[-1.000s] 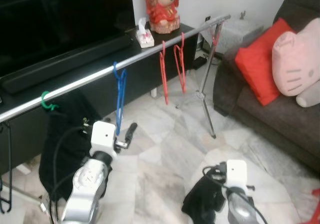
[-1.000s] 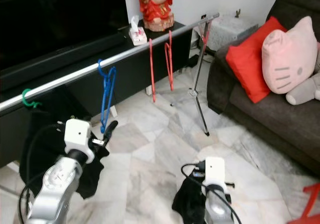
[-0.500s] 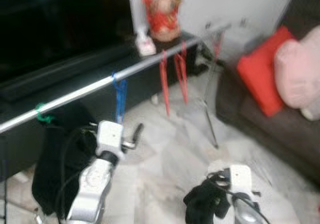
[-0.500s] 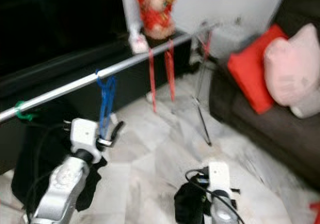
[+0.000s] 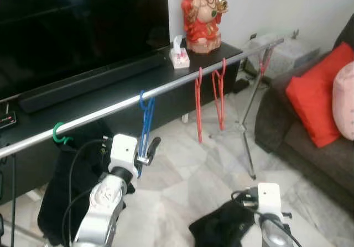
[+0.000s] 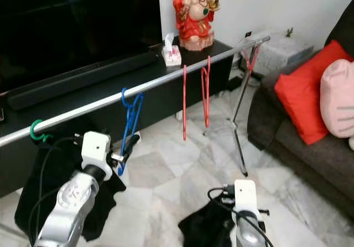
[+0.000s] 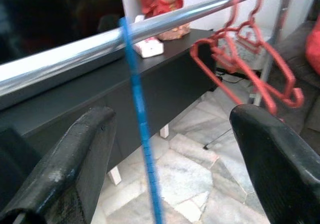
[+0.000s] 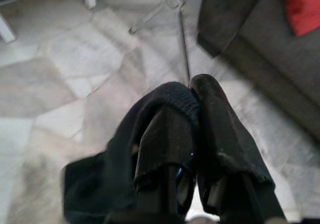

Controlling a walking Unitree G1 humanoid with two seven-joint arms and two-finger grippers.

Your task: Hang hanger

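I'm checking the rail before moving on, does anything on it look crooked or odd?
Nothing stands out: the blue hanger, two red hangers and green hook hang from the rail. The left gripper is open around the blue one.

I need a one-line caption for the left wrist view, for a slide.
Open left gripper straddling the thin blue plastic hanger hung on the shiny metal rail, red plastic hangers beyond.

light: even indoor, bright | head views: sharp | wrist views: near fingers [image 7: 75, 159] soft, blurred | glare: none
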